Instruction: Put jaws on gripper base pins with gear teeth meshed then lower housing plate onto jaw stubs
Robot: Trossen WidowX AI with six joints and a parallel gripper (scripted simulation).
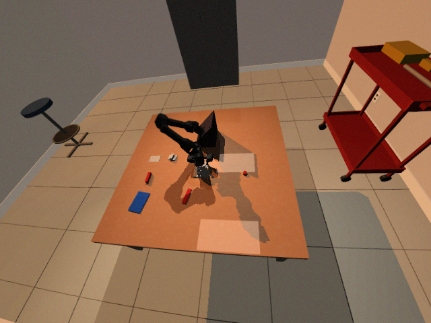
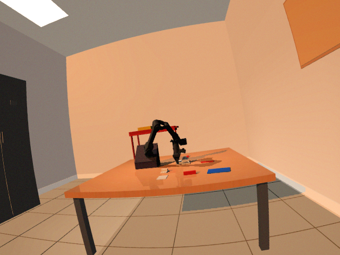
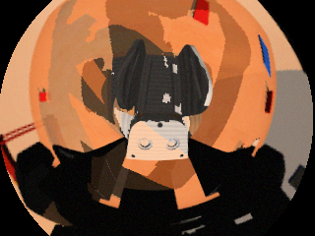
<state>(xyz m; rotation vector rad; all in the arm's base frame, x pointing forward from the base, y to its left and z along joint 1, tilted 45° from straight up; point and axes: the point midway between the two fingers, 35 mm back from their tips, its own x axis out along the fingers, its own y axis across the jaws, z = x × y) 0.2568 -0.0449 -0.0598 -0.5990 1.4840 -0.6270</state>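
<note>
My gripper point(image 1: 201, 165) point(image 2: 177, 162) point(image 3: 157, 139) points down and is shut on the white housing plate point(image 3: 158, 154). The plate's two round holes show light round ends in them, like the jaw stubs. I cannot tell whether it is seated and level. Ahead of it in the wrist view stand the left jaw point(image 3: 131, 81) and the right jaw point(image 3: 195, 81), dark in shadow, upright and apart, over the ribbed gripper base point(image 3: 157, 81) point(image 1: 203, 171). The pins and gear teeth are hidden beneath the plate.
A blue plate point(image 1: 139, 202) point(image 2: 219, 170), two red bars, one point(image 1: 148, 177) point(image 2: 189, 172) nearer it and one point(image 1: 186, 196) point(image 2: 207, 161) farther in, a red cube point(image 1: 244, 172), a white square point(image 1: 155, 159) point(image 2: 162, 177) and a small white part point(image 1: 172, 157) point(image 2: 164, 170) lie around.
</note>
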